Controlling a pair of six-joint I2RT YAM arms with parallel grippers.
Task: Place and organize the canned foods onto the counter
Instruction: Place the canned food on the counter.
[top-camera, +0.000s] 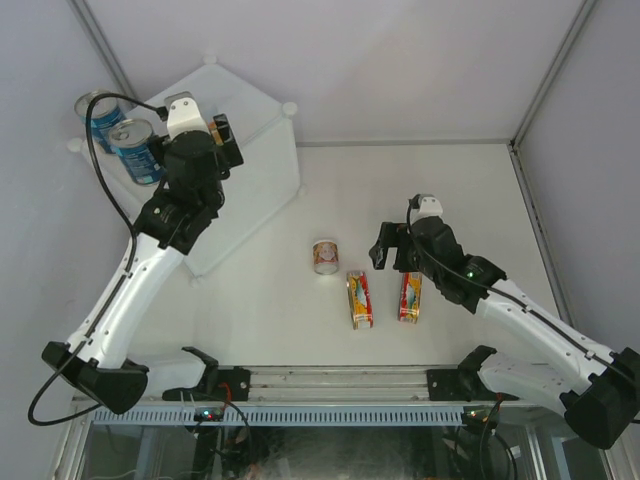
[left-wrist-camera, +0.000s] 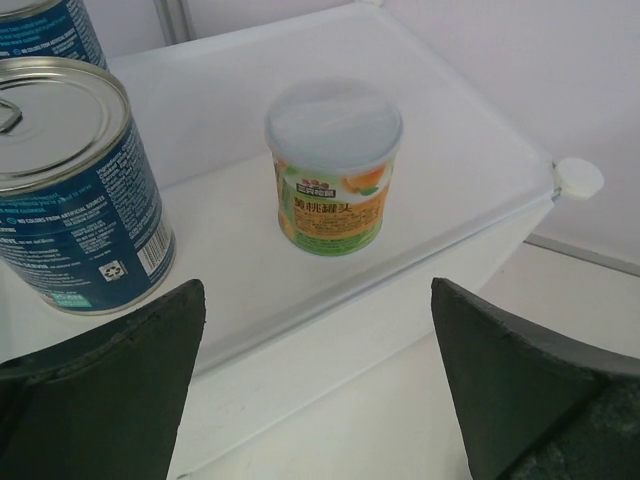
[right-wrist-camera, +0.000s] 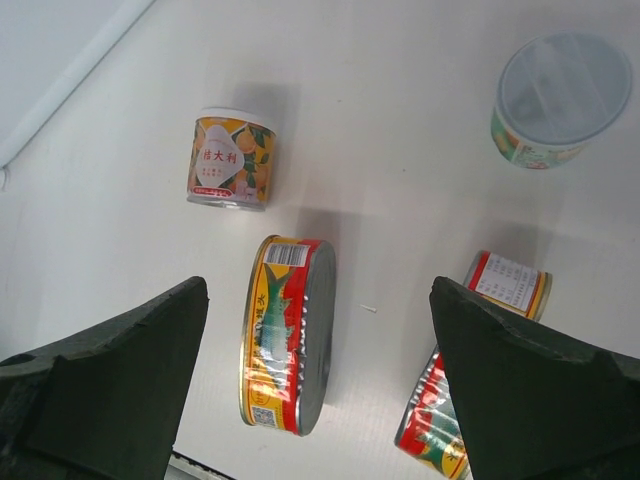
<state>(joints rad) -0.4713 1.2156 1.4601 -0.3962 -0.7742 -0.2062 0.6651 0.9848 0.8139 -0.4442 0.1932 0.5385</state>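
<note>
Left pincer (left-wrist-camera: 315, 310) spread wide, holding nothing, hovering over the white box (left-wrist-camera: 470, 190) at the far left of the bench (top-camera: 450, 190). On the box top: two tall blue cans (left-wrist-camera: 70, 190) side by side; a small peach-label can (left-wrist-camera: 335, 170) upright, apart from them, straight ahead of the pincer. Right pincer (right-wrist-camera: 318, 300) also spread, empty, above the bench. Below it on the bench: two oval red-and-yellow tins (right-wrist-camera: 288, 335), one partly hidden behind a finger; a small orange-label can (right-wrist-camera: 230, 160); a small clear-lidded can (right-wrist-camera: 565, 100); none touching each other
</note>
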